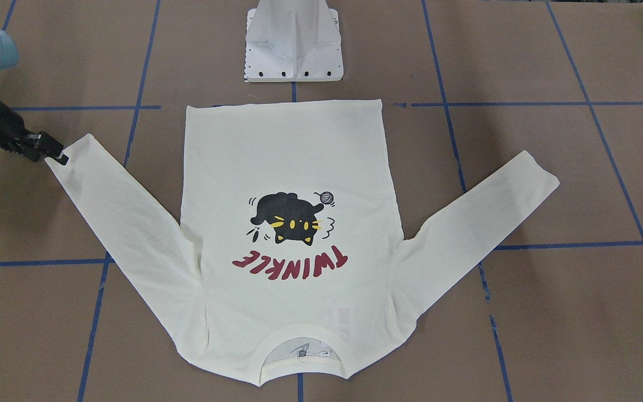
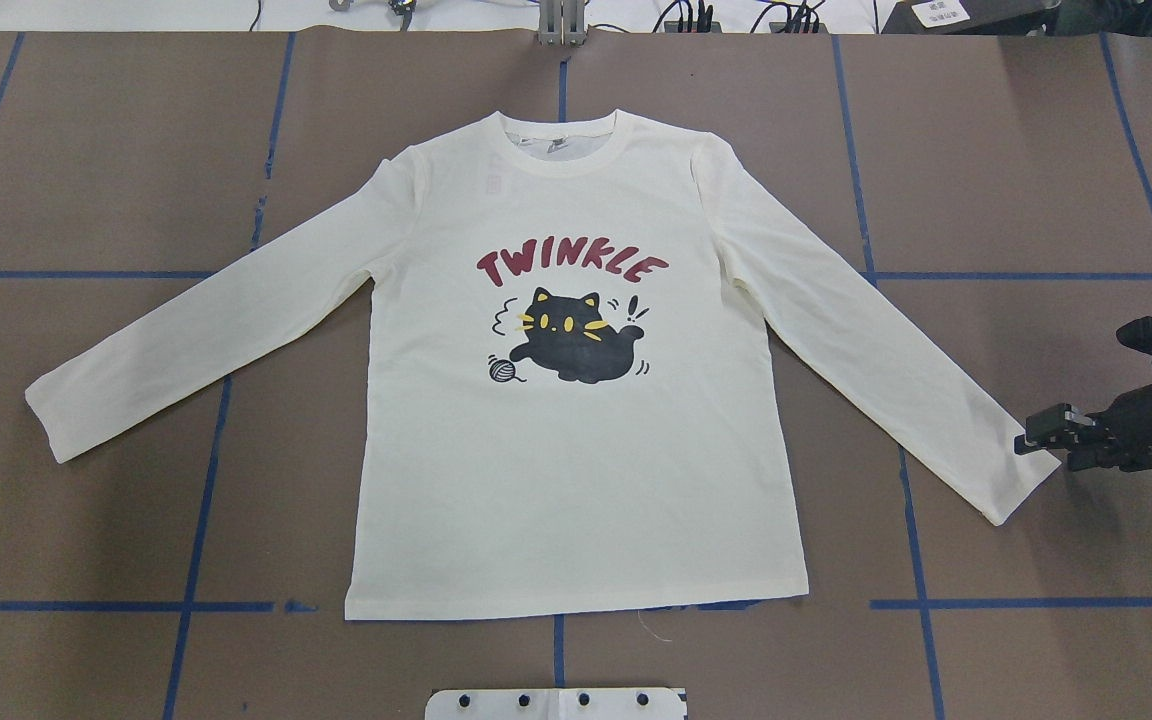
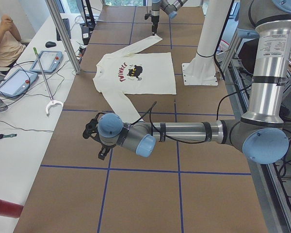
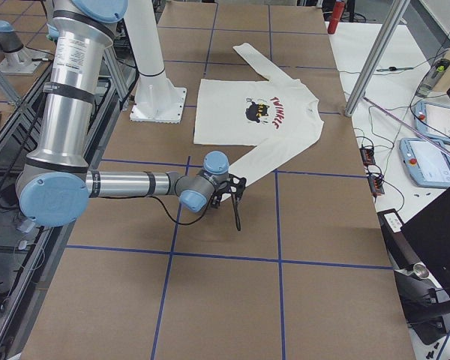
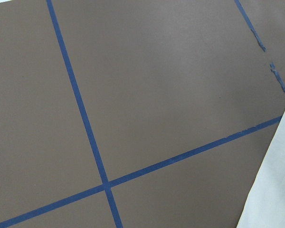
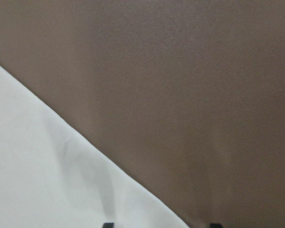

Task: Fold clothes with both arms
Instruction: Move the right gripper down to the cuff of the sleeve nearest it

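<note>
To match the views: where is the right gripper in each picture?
Front-facing: right gripper at left edge.
Overhead: right edge.
Exterior left: top, far.
Exterior right: centre.
Left wrist: not in it.
Right wrist: fingertips at bottom edge.
Landmark: the shirt's sleeve cuff beside it.

I see the shirt (image 2: 576,480) as soft matt cloth, the table (image 2: 86,150) as matt brown paper with blue tape (image 2: 86,606), the base (image 1: 293,50) glossy white metal.
</note>
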